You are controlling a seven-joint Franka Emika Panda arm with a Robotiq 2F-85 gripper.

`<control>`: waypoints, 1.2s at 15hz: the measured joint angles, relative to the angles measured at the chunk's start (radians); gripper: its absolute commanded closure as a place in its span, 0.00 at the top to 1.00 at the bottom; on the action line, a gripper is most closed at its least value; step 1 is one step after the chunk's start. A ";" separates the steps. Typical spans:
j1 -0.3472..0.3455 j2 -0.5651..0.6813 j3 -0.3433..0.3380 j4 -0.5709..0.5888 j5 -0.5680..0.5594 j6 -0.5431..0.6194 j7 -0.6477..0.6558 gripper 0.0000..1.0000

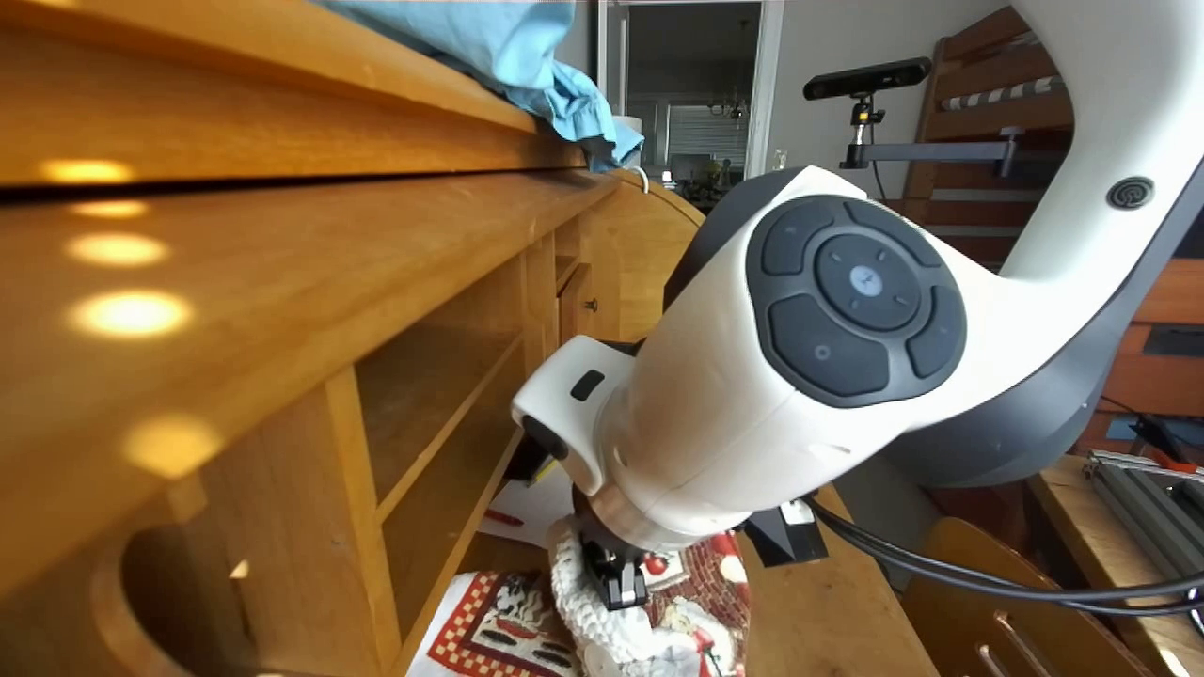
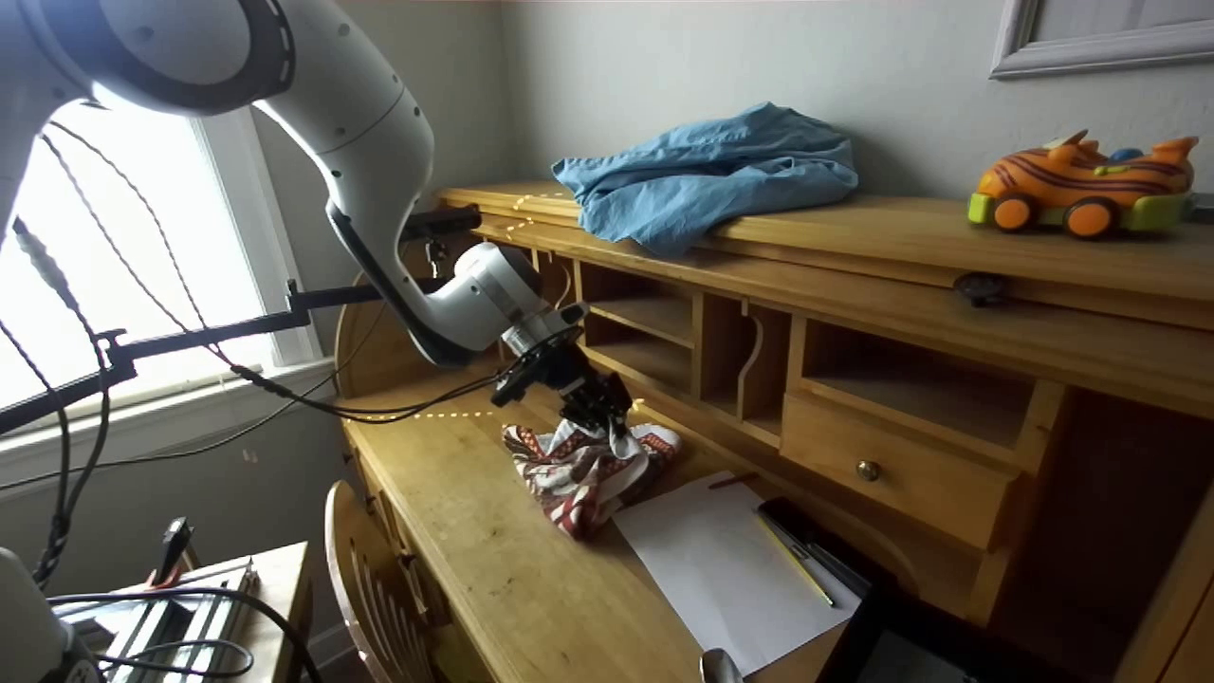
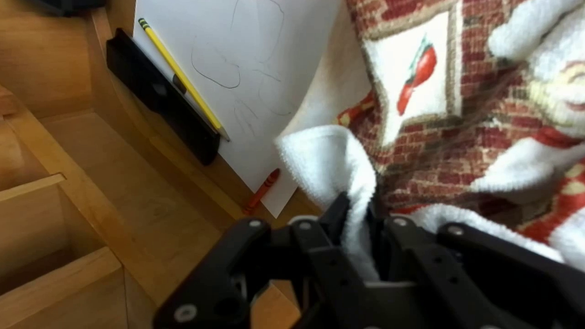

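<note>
Patterned kitchen towel (image 2: 580, 479) pinched in the gripper (image 3: 358, 212) at a wooden desk (image 2: 446, 484)

From where I stand, the white robot arm (image 2: 370, 142) leans down toward the desk, its gripper closed on a fuzzy white fold (image 3: 327, 157) that curls up out of the grip. The rest of the towel lies crumpled on the wood, showing red brick print and a red vegetable in a pale square. Just beside it is a sheet of white paper (image 3: 237, 50) with thin drawn lines. A yellow pencil (image 3: 183, 78) lies along the paper's edge, next to a black object (image 3: 160, 103), and a red crayon (image 3: 262, 191) lies at one corner. Wooden cubbyholes (image 2: 698, 341) and a drawer (image 2: 920, 479) with a round knob (image 2: 868, 470) line the back. On the ledge (image 2: 910, 225) above, in an exterior view, a blue cloth (image 2: 711, 171) drapes over the edge, well apart from an orange toy car (image 2: 1081, 190).
</note>
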 measured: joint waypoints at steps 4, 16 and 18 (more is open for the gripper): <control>-0.001 0.015 0.001 0.021 -0.001 0.001 0.000 0.10; 0.004 0.021 0.011 0.031 -0.002 -0.004 0.044 0.03; 0.011 0.028 0.012 0.036 -0.015 -0.004 0.074 0.03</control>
